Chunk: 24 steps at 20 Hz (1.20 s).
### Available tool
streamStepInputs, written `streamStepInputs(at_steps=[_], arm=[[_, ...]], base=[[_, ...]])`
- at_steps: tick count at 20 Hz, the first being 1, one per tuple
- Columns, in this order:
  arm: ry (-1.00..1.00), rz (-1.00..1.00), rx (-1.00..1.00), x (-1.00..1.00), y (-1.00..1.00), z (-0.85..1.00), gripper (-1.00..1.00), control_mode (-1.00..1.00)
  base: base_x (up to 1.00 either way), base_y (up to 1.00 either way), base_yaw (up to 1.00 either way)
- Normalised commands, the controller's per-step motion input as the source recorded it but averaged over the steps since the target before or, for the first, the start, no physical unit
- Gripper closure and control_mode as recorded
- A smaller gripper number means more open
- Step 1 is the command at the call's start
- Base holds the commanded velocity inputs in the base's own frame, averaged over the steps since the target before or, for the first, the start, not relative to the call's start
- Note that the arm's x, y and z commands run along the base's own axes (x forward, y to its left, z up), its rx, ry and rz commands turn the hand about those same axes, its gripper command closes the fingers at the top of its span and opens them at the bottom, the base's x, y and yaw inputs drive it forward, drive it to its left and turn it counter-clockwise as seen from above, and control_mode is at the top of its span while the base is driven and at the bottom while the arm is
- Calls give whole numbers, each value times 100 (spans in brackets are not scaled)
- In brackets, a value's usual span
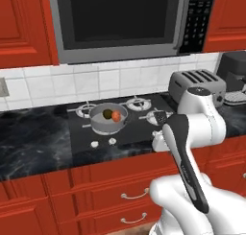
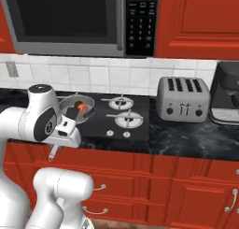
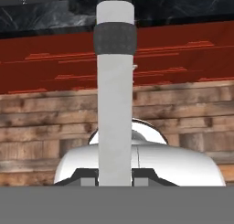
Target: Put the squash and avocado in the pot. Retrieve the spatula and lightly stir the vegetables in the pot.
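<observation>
The grey pot (image 1: pixel 98 126) stands on the front left burner. Inside it lie the dark avocado (image 1: pixel 106 114) and the orange-red squash (image 1: pixel 116 116), side by side. From the right base view the pot (image 2: pixel 88 115) is partly hidden behind my arm, with the squash (image 2: pixel 82 106) showing inside. My gripper (image 3: pixel 115 181) is shut on the spatula (image 3: pixel 115 104), whose pale handle with a dark band runs straight up the hand view. The spatula's dark blade (image 1: pixel 162 117) sits in the air to the right of the pot, and my gripper (image 2: pixel 65 130) holds it at the counter's front edge.
A silver toaster (image 1: pixel 197 83) stands on the counter right of the black stovetop (image 1: pixel 139 126). White knobs (image 1: pixel 94 144) line the stove's front. A microwave (image 1: pixel 120 18) hangs above, and a dark appliance (image 2: pixel 228 95) stands at the far right. Red drawers (image 2: pixel 196 186) run below the counter.
</observation>
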Motion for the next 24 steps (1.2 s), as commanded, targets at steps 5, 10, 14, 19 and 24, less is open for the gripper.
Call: streamStepInputs(at_steps=[5, 10, 14, 19, 24], arm=[[0, 0, 0, 0, 0, 0, 100, 100], [0, 0, 0, 0, 0, 0, 100, 100], [0, 0, 0, 0, 0, 0, 100, 100], [0, 0, 0, 0, 0, 0, 100, 100], [0, 0, 0, 0, 0, 0, 100, 100]], base=[[44, -9, -1], [59, 5, 6], [47, 0, 17], [63, 2, 22], [27, 0, 6]])
